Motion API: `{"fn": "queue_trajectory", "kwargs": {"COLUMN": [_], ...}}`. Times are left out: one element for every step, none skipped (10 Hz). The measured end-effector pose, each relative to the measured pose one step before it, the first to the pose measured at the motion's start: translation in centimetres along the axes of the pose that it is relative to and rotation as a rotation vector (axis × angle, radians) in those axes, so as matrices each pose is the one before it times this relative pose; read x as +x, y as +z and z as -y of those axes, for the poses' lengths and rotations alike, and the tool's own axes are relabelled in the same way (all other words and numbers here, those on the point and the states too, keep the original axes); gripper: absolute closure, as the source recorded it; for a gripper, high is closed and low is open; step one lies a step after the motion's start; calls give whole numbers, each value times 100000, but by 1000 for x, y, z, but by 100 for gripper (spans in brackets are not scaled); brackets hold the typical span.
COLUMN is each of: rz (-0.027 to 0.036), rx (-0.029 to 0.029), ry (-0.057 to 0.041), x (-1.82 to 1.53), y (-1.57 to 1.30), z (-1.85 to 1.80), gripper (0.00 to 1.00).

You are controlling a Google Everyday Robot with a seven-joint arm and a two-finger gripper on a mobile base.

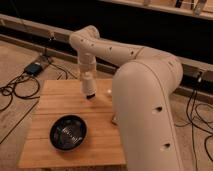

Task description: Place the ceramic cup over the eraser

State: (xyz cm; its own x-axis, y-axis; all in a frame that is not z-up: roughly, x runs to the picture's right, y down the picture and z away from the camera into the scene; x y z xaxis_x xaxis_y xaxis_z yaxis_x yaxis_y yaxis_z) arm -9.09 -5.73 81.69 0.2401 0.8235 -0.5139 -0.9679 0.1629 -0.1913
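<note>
Fingers (90, 95) at the arm's dark tip are pressed together with nothing between them, hanging well above the wooden surface (50, 102) near the middle of its far edge.

By size, the arm (145, 100) comes first: a bulky white shell fills the right side and hides the right half of the surface. From there it reaches back, bends at a rounded elbow beyond the far edge, and drops its wrist straight down, so the tip points at the wood.

Next is a dark round bowl (68, 132), sitting toward the near left part of the surface, well apart from the tip.

Smaller still, a pale sliver shows at the arm's edge near the far right part of the surface; it may be the ceramic cup, but I cannot tell. The eraser is nowhere I can see, probably behind the arm.

A small handleless ceramic cup should be light, stiff, smooth and breakable, so I would pinch it gently across the wall, near the rim. Those fingers would need to part first.
</note>
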Motion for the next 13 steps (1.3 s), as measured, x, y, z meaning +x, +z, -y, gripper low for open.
{"fn": "queue_trajectory", "kwargs": {"rz": [-107,338,328,125,39,44,48,-415,-617,-518,-285,-189,-13], "rx": [-835,-682,-253,-405,-526,-277,-134,59,210,431,585,745,590], "ry": [299,29,-596,-891,-1281,-1551,-1347,-1523,-1209,-793,-675,-686,-686], "x": [270,117,-1,-9,-32,-57,-68,37,107,94,-20,-90,-150], "y": [879,1099,827,757,916,826,578,790,764,593,372,186,26], "z": [213,208,157,-34,-183,-289,-299,-379,-227,-8,86,79,-1], "gripper": [100,100,100,100,100,100,99,95,85,76,65,53,43]}}
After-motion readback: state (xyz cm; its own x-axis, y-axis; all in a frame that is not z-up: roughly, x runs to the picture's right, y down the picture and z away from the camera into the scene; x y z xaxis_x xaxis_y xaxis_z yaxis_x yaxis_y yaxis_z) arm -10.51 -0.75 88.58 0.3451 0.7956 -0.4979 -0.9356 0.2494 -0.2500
